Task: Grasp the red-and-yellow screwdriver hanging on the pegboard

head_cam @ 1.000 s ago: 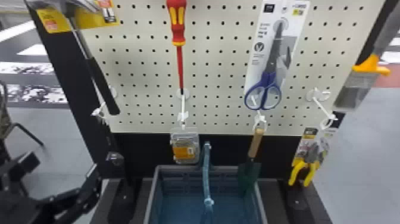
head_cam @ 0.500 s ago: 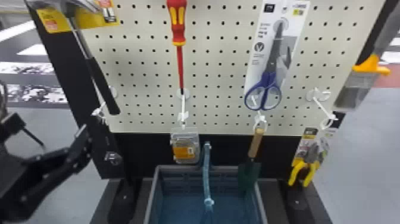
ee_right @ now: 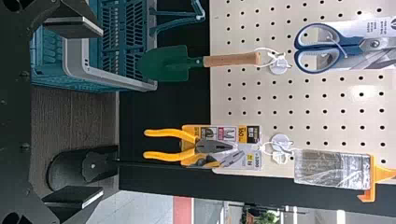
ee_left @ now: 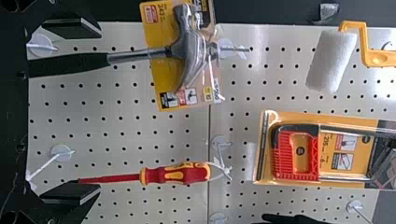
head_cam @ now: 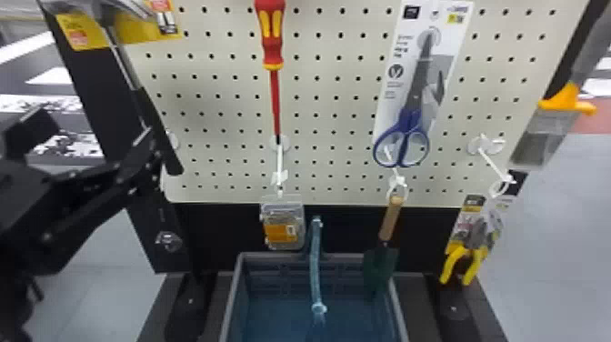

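Black left pincer [head_cam: 96,128] | higher than before | spread wide, empty | right pincer [ee_right: 102,111] likewise | screwdriver [head_cam: 272,41] still hanging

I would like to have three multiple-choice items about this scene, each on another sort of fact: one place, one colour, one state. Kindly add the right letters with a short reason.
1. Where does the trowel hang?
A. Below the hammer
B. Below the scissors
C. Below the paint roller

2. What colour are the handles of the pliers?
A. Blue
B. Red
C. Yellow

3. How are the fingers of the left gripper?
A. Apart
B. Pressed together
C. Shut on the hammer

1: B, the head view shows it beneath the blue loops.
2: C, both handles show yellow.
3: A, a wide gap lies between them in the left wrist view.
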Available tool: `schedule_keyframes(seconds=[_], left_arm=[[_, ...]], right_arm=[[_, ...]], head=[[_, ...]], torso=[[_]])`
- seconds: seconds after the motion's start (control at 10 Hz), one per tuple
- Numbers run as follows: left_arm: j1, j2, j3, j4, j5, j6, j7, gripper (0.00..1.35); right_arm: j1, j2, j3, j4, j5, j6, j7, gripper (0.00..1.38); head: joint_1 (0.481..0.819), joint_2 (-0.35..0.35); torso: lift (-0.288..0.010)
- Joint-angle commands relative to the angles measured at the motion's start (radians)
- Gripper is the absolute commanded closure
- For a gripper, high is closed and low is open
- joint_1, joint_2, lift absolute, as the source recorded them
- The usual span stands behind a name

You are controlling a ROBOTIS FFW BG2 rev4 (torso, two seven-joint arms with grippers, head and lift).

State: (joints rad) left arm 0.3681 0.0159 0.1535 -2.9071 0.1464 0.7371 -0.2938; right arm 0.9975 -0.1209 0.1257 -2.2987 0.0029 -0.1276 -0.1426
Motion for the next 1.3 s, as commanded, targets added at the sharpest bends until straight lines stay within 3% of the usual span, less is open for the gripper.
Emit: schedule_keyframes(seconds=[0.0, 0.6, 0.8, 1.2], left_arm=[[-0.073, 0.004, -0.012, 0.000, 0.001, 0.044, -0.018, 0.14], [-0.312, 0.044, -0.072, 0.002, 0.035, 0.209, -0.067, 0.13], [-0.395, 0.070, -0.103, 0.056, 0.055, 0.246, -0.107, 0.13], [-0.490, 0.073, -0.160, 0.189, 0.101, 0.254, -0.134, 0.14]], right_arm=[[-0.007, 0.000, 0.002, 0.003, 0.002, 0.002, 0.000, 0.11], [-0.033, 0.001, 0.014, 0.015, 0.006, 0.009, 0.009, 0.11], [-0.037, 0.001, 0.014, 0.015, 0.008, 0.011, 0.011, 0.11], [-0.043, 0.001, 0.019, 0.020, 0.008, 0.011, 0.012, 0.11]], head=[[0.549, 0.000], [0.549, 0.000], [0.549, 0.000], [0.549, 0.000]], torso=[[-0.100], [-0.100], [-0.100], [-0.100]])
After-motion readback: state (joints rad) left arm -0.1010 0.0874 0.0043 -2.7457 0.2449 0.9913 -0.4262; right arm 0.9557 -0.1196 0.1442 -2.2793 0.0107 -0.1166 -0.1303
